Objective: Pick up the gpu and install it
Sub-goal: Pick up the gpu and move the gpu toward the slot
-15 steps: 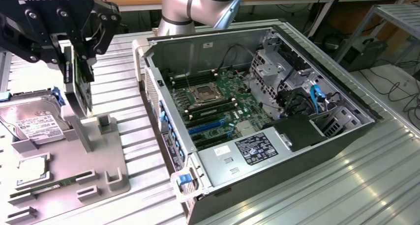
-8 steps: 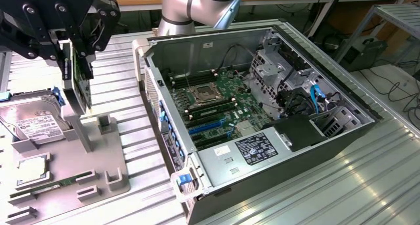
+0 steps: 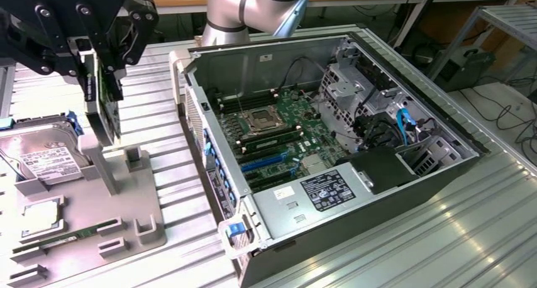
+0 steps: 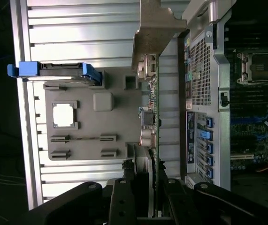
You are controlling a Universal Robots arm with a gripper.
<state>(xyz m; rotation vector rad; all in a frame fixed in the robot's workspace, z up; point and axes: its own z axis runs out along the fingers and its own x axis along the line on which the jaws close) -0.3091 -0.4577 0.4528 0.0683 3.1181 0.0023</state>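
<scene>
Jaws of the gripper clamp the gpu hanging edge-on; long axis roughly level, bracket end pointing sideways.

Exterior view: bright, even overhead light with soft shadows. Glare streaks on ribbed metal table at the exterior view's right. Computer case interior well lit. Gripper near black, gpu shaded. Wrist view: harsher contrast, table slats blown out, case interior dim, gripper silhouetted.
</scene>
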